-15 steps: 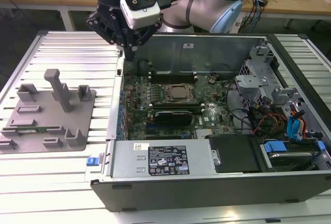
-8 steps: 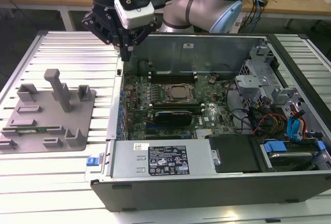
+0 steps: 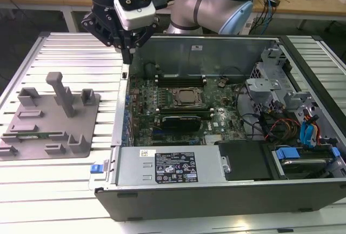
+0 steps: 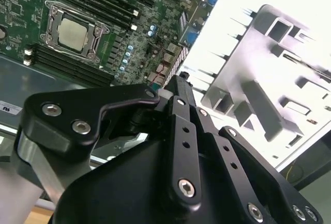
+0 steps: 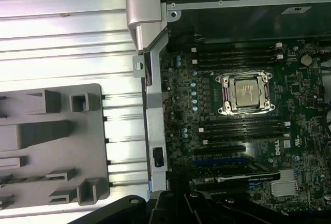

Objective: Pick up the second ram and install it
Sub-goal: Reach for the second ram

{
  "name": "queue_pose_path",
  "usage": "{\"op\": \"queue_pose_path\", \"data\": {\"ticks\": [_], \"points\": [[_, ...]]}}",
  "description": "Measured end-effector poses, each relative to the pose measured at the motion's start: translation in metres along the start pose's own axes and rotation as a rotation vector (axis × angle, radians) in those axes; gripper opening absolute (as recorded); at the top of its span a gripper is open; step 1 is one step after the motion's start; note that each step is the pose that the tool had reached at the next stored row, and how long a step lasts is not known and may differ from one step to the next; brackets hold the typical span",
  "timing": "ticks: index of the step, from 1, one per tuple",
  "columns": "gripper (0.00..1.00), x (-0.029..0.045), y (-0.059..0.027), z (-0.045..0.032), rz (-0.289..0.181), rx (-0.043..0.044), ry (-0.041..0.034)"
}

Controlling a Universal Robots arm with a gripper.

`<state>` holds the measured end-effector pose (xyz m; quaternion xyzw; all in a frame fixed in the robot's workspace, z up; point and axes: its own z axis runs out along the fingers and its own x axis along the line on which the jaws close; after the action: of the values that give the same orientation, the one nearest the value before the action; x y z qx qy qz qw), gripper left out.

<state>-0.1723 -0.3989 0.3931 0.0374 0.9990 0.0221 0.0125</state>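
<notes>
In the exterior view, the thin, flat green memory stick (image 3: 39,134) stands on its long edge in a low slot near the front edge of the grey plastic holder tray (image 3: 81,118). The tray sits on the ribbed metal tabletop (image 3: 70,55), towards the exterior view's left. The black jaws of the silver-and-blue robot arm (image 3: 216,7) hang well apart from the stick, above the rear corner of the open dark grey computer case (image 3: 216,196), and point down. They look drawn together to a narrow tip with nothing between them. Inside the case, the green motherboard (image 3: 162,91) carries a square silver processor socket (image 3: 188,98).

In the second wrist view, the jaws' black linkage converges to one closed, empty tip. Beyond it are the motherboard (image 4: 134,43), the socket (image 4: 72,31) and the tray (image 4: 269,43) on the bright tabletop.

In the first wrist view, the tray (image 5: 51,105) lies beside the case wall (image 5: 147,27). The stick (image 5: 23,178) shows as a thin strip in one of the tray's slots, and the socket (image 5: 245,92) is inside the case.
</notes>
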Motion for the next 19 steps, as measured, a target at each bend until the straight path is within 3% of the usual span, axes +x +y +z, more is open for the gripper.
{"op": "queue_pose_path", "data": {"ticks": [8,19], "points": [[0.08,0.0063,-0.0005,-0.0002,0.0,0.0001,0.0001],[0.08,0.0266,-0.002,-0.0007,0.0,0.0001,0.0001]]}}
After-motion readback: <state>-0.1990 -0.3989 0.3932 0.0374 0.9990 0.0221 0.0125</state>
